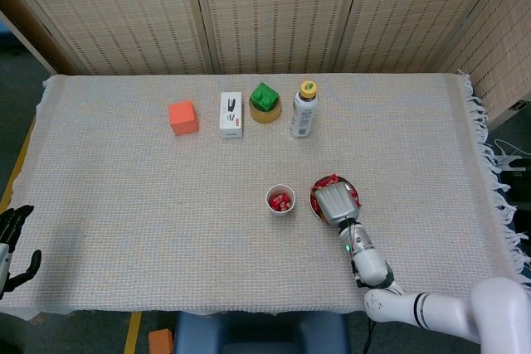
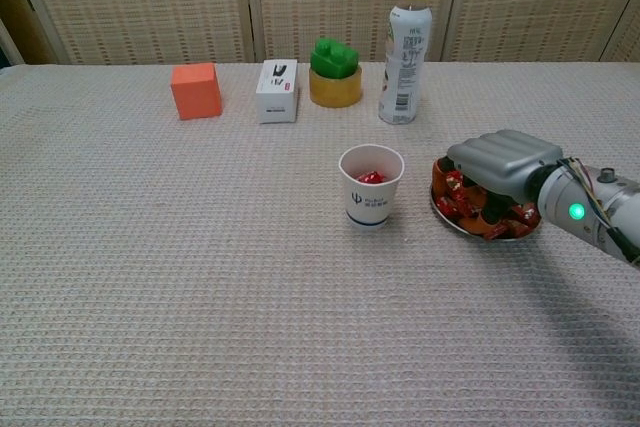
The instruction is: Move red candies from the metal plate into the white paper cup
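Note:
The white paper cup (image 1: pixel 280 201) (image 2: pixel 371 187) stands near the table's middle with a few red candies inside. Just right of it sits the metal plate (image 1: pixel 314 205) (image 2: pixel 442 215) heaped with red candies (image 1: pixel 331 180) (image 2: pixel 462 209). My right hand (image 1: pixel 334 203) (image 2: pixel 500 167) lies palm down over the plate, its dark fingertips (image 2: pixel 492 209) dipped among the candies. The hand's back hides whether any candy is pinched. My left hand (image 1: pixel 12 242) hangs off the table's front left corner, fingers apart and holding nothing.
Along the back stand an orange cube (image 1: pixel 182 117) (image 2: pixel 195 90), a white box (image 1: pixel 231 114) (image 2: pixel 277 91), a green block on a yellow ring (image 1: pixel 265 102) (image 2: pixel 335 72) and a yellow-capped bottle (image 1: pixel 304 110) (image 2: pixel 405 52). A woven cloth covers the table.

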Robot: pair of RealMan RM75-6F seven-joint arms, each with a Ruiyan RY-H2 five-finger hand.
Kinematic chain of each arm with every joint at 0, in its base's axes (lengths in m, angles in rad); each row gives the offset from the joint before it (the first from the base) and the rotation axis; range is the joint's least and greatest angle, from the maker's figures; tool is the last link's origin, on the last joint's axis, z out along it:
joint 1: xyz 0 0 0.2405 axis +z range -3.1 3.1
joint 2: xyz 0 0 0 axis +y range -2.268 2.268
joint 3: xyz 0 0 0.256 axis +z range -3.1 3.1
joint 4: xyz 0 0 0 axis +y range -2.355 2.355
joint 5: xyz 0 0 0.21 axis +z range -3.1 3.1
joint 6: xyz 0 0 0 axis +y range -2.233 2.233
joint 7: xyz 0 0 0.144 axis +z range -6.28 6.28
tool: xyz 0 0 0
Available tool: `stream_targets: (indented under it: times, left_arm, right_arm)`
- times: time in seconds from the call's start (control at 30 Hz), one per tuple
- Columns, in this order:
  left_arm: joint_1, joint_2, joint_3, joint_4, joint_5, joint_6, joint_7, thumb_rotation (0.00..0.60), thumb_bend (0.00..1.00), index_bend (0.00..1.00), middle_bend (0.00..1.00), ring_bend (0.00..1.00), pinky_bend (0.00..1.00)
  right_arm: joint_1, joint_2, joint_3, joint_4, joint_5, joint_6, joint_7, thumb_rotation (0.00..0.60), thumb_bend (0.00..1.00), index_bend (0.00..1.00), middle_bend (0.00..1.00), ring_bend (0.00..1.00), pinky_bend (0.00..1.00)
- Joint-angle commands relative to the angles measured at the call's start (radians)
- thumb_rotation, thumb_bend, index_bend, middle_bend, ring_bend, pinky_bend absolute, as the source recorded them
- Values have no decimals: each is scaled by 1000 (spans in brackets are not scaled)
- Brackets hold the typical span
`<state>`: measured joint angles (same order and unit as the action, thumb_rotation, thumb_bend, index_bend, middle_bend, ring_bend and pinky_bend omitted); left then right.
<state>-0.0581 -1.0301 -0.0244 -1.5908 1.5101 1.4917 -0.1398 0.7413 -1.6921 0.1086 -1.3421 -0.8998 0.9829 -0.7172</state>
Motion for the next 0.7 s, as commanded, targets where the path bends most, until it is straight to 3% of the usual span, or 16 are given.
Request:
stream_targets:
  times: [0.03,0.5,0.7]
  left_arm:
    - [1,0,0,0,0,2,-2,600,483,0,46,4,227]
    - [1,2,0,5,3,5,-12,600,483,0,46,4,227]
    - [1,2,-1,6,3,4,-13,600,483,0,46,4,227]
  right_arm:
    - [2,-8,2,9,0,-2,3,600,252,402,826,854,1000]
    - [2,-47,15,65,-3,2,19,600,253,552,835,875,1000]
    - [-7,-33,21,44,-23,19,36,600,252,573,840,878,1000]
